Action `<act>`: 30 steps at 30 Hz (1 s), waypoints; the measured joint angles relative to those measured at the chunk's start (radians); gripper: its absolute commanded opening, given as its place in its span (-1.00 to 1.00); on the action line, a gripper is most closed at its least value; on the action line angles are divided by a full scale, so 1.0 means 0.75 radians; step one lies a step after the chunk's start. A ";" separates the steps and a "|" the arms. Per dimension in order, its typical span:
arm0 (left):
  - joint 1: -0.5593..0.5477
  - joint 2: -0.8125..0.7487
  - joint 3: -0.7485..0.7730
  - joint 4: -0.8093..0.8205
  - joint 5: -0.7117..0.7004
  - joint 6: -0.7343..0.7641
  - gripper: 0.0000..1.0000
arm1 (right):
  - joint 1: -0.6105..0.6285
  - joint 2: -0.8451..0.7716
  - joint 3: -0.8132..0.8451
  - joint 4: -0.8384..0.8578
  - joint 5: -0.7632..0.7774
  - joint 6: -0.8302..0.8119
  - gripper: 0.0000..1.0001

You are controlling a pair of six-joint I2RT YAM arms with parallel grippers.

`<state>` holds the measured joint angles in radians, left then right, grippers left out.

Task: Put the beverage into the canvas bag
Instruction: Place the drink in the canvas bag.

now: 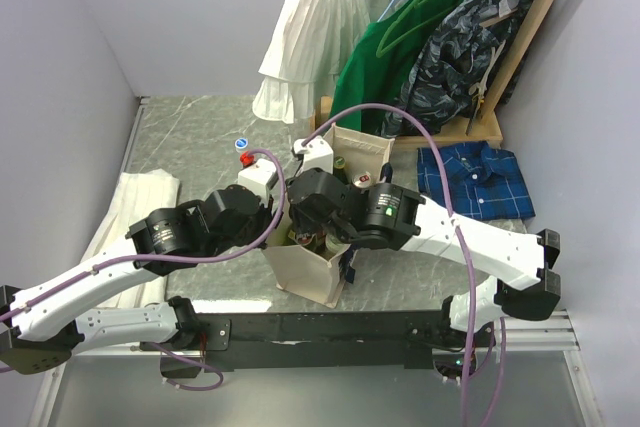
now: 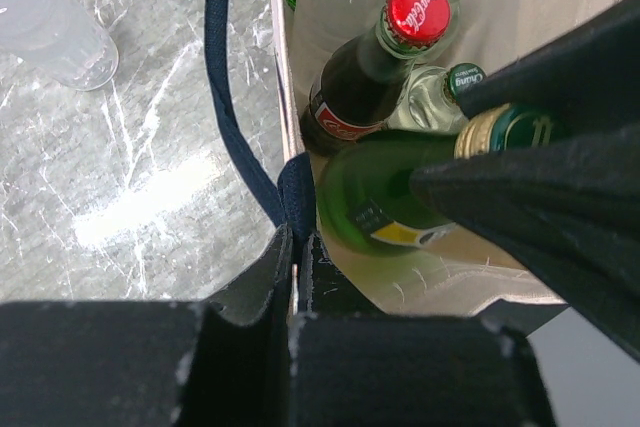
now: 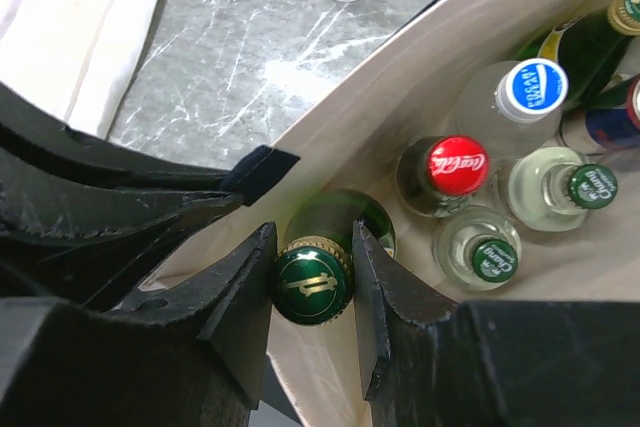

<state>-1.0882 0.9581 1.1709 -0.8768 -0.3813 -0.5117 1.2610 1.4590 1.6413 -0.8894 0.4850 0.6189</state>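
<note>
Marble tabletop [image 1: 190, 137], upright canvas bag [image 1: 305, 272]. Left fingers [image 2: 255, 282] shut on bag rim; right fingers [image 3: 240, 292] partly open, gripping cap of green glass bottle [image 3: 312, 285] inside bag. Lowering step; next, release and withdraw upward.

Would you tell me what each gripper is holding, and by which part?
The right gripper holds the green bottle by its capped neck; the left gripper pinches the canvas bag at its rim.
</note>
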 measured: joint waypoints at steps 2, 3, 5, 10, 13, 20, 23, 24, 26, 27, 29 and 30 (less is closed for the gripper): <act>0.000 0.001 0.001 0.000 0.001 0.003 -0.98 | 0.010 0.000 -0.012 0.009 0.007 0.008 -1.00; 0.000 0.002 0.002 0.000 0.001 0.003 -0.98 | 0.014 0.000 -0.019 0.010 0.008 0.012 -1.00; 0.000 0.003 0.003 0.000 0.003 0.003 -0.98 | 0.022 0.002 -0.037 0.012 0.011 0.021 -1.00; 0.000 0.003 0.004 -0.001 0.004 0.004 -0.98 | 0.034 0.008 -0.061 0.017 0.022 0.032 -1.00; 0.000 0.003 0.005 -0.002 0.004 0.003 -0.98 | 0.035 0.012 -0.066 0.022 0.024 0.039 -1.00; 0.000 0.003 0.008 -0.004 0.004 0.003 -0.98 | 0.035 0.018 -0.111 0.044 0.024 0.061 -1.00; 0.000 0.002 0.008 -0.005 0.004 0.003 -0.98 | 0.035 0.020 -0.133 0.050 0.021 0.067 -1.00; 0.000 0.002 0.008 -0.005 0.004 0.003 -0.98 | 0.035 0.020 -0.142 0.054 0.020 0.068 -1.00; 0.000 0.002 0.008 -0.005 0.004 0.003 -0.98 | 0.035 0.022 -0.153 0.055 0.017 0.072 -1.00; 0.000 0.001 0.008 -0.005 0.004 0.003 -0.98 | 0.035 0.022 -0.159 0.058 0.015 0.074 -1.00; 0.000 0.001 0.008 -0.005 0.004 0.003 -0.98 | 0.035 0.022 -0.168 0.061 0.010 0.077 -1.00; 0.000 0.000 0.008 -0.005 0.004 0.003 -0.98 | 0.035 0.022 -0.171 0.063 0.009 0.078 -1.00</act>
<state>-1.0882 0.9581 1.1767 -0.8806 -0.3786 -0.5098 1.2873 1.4757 1.5131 -0.8421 0.4915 0.6773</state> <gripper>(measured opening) 0.032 0.403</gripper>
